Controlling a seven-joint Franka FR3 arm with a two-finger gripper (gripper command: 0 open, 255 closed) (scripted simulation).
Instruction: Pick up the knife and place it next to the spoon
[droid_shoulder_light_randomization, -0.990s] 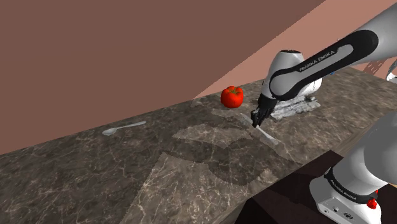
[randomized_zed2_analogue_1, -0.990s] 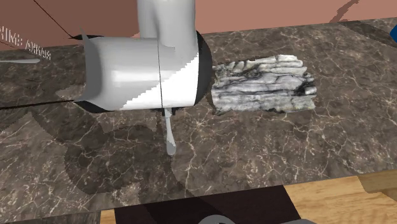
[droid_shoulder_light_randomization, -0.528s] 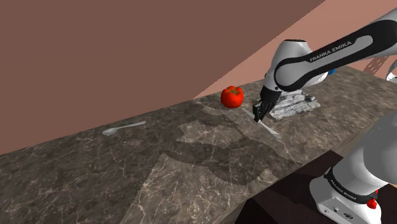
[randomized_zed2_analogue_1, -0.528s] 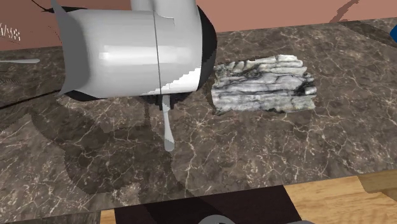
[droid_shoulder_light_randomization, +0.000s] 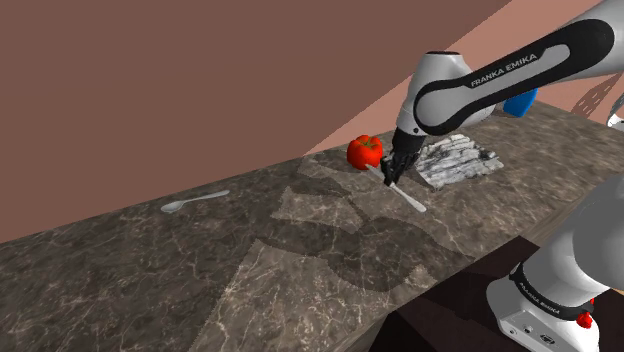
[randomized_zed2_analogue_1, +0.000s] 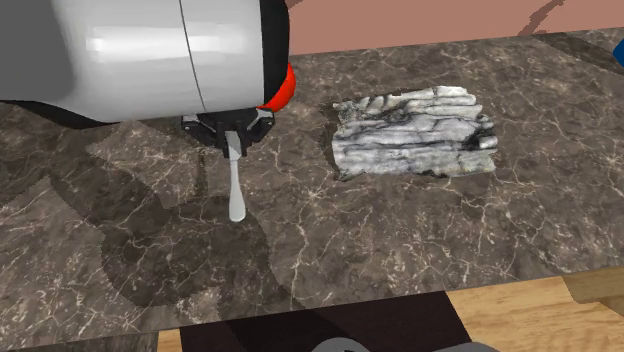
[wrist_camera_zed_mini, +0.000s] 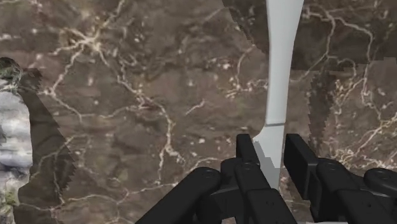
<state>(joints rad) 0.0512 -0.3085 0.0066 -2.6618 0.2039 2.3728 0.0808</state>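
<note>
A pale grey knife (droid_shoulder_light_randomization: 406, 196) hangs above the dark marble counter (droid_shoulder_light_randomization: 300, 250), and my gripper (droid_shoulder_light_randomization: 393, 173) is shut on it near its middle. In the wrist view the knife (wrist_camera_zed_mini: 280, 76) runs straight out from between the two black fingers (wrist_camera_zed_mini: 247, 150), which clasp it at the gripper (wrist_camera_zed_mini: 272, 156). The second exterior view shows the knife (randomized_zed2_analogue_1: 236, 190) pointing toward the counter's near edge under the gripper (randomized_zed2_analogue_1: 228, 132). A grey spoon (droid_shoulder_light_randomization: 195, 202) lies on the counter far off toward the shoulder view's left.
A red tomato (droid_shoulder_light_randomization: 364, 152) sits just behind the gripper, also partly seen as the tomato (randomized_zed2_analogue_1: 284, 90) behind the arm. A marbled grey-white slab (droid_shoulder_light_randomization: 456, 161) lies toward the shoulder view's right. A blue object (droid_shoulder_light_randomization: 520, 102) stands behind the arm. Brown walls back the counter.
The gripper has carried the knife toward the shoulder view's left, away from the marbled slab and closer to the tomato. The spoon has not moved.
</note>
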